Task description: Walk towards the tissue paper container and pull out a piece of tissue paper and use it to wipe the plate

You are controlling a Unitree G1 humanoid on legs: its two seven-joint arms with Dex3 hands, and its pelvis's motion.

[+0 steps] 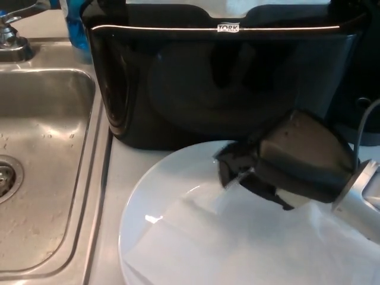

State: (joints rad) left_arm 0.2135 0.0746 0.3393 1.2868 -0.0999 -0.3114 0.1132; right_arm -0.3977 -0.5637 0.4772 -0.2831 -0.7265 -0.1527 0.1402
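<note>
While only the head view is on hand, it shows enough: the right hand comes in from picture right and sits low over the white plate, its black fingers curled down onto a sheet of tissue paper, pressing or pinching it near the sheet's upper edge; exactly how much paper is caught between the fingers is hidden under the hand. The tissue lies spread flat across the lower right of the plate and runs out of the frame at the bottom. The left hand does not show. Behind the plate, touching or just beside its far rim, stands the black tissue paper container with a strip of white paper visible in its top opening. A steel sink sits to picture left with a faucet at the top corner and something blue beside it. Handling judgement: the tissue is light, soft and limp, will bunch or tear if dragged by one corner, so better held with fingers flat on a bunched middle part. The plate looks glossy, rigid and breakable, likely to slide on the counter under sideways push, so pressure should go downward and stay moderate.
</note>
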